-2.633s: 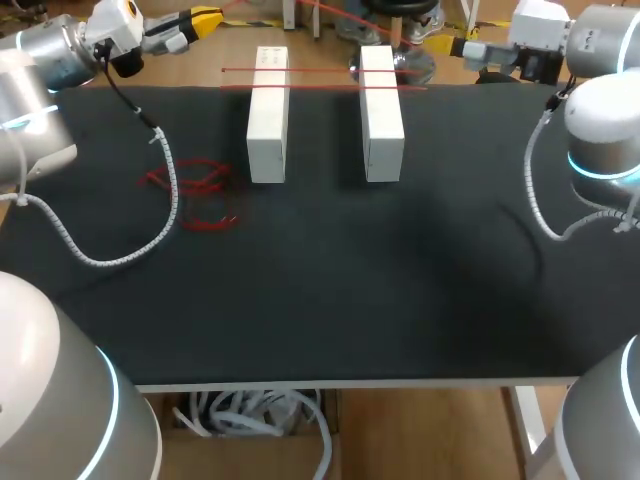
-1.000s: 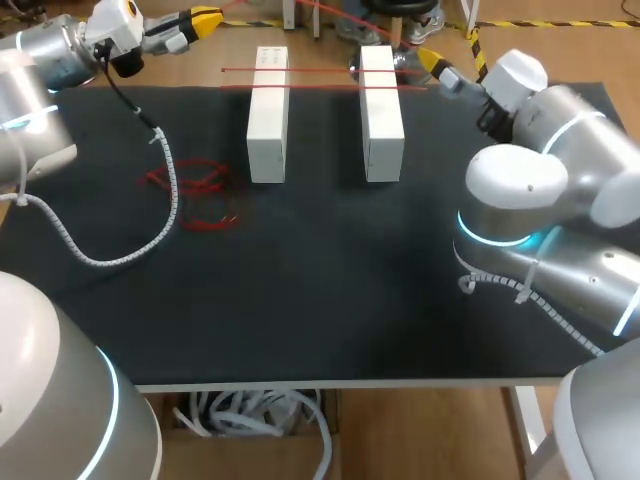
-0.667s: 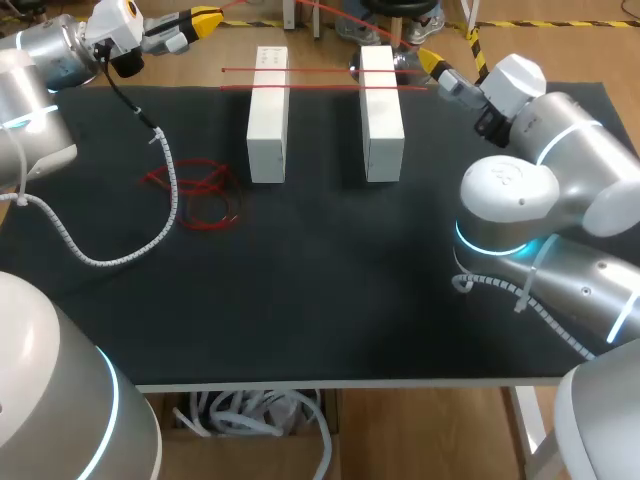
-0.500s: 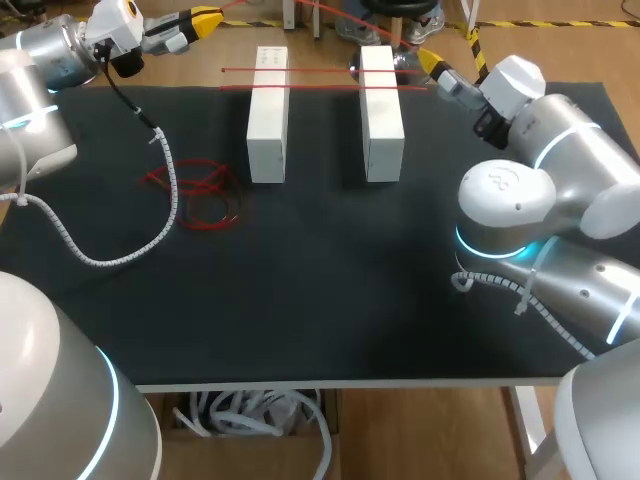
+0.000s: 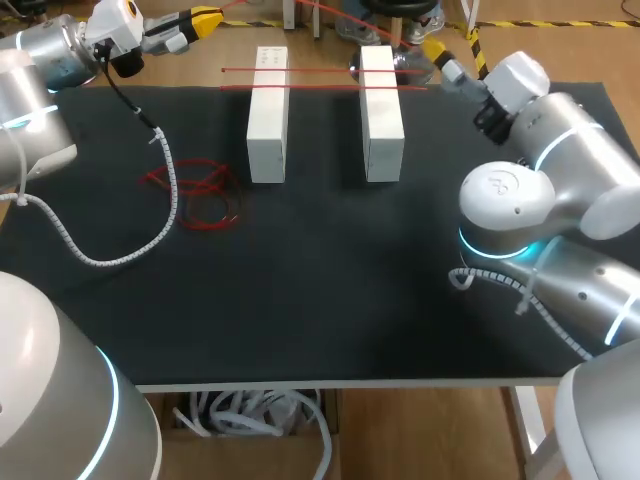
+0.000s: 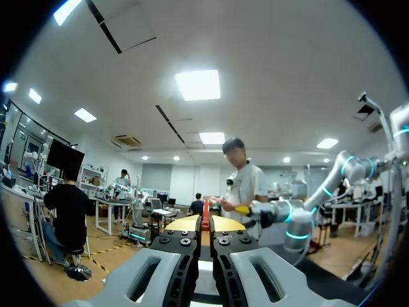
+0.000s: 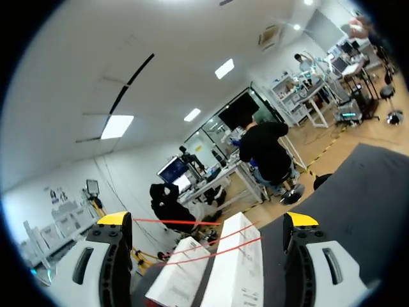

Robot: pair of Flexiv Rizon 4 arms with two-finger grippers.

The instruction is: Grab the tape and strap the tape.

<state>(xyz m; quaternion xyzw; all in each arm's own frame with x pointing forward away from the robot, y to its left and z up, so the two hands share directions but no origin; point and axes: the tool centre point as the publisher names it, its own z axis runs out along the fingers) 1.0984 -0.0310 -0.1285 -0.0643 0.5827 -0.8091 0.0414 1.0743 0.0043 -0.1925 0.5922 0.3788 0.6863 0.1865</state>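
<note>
Tape [image 5: 320, 87], thin and red, runs in two taut lines across the tops of two white blocks at the far end of the bench [image 5: 330, 290]. The lines lie side by side, one a little nearer than the other, and bridge the gap between the left block [image 5: 268, 115] and the right block [image 5: 381, 110]. Both blocks stand lengthwise, pointing away from the near edge. In the right wrist view the same two lines [image 7: 217, 249] cross the block tops ahead of the fingers.

More red tape lies as a loose tangle [image 5: 190, 182] on the dark cloth to the left of the left block and somewhat nearer. A white coiled cable [image 5: 150, 235] from the left arm sags onto the bench and crosses this tangle.

The left pincer [image 5: 205, 17] hangs beyond the far left corner of the bench, well apart from the blocks. Its wrist view shows the pincer [image 6: 206, 222] with the yellow tips pressed together on a red strand [image 6: 206, 219] pinched between them.

The right pincer [image 5: 440, 57] sits just past the far end of the right block, on its right side. In its wrist view the pincer [image 7: 208, 220] has its fingers spread wide, with nothing between them, and points toward the blocks.
</note>
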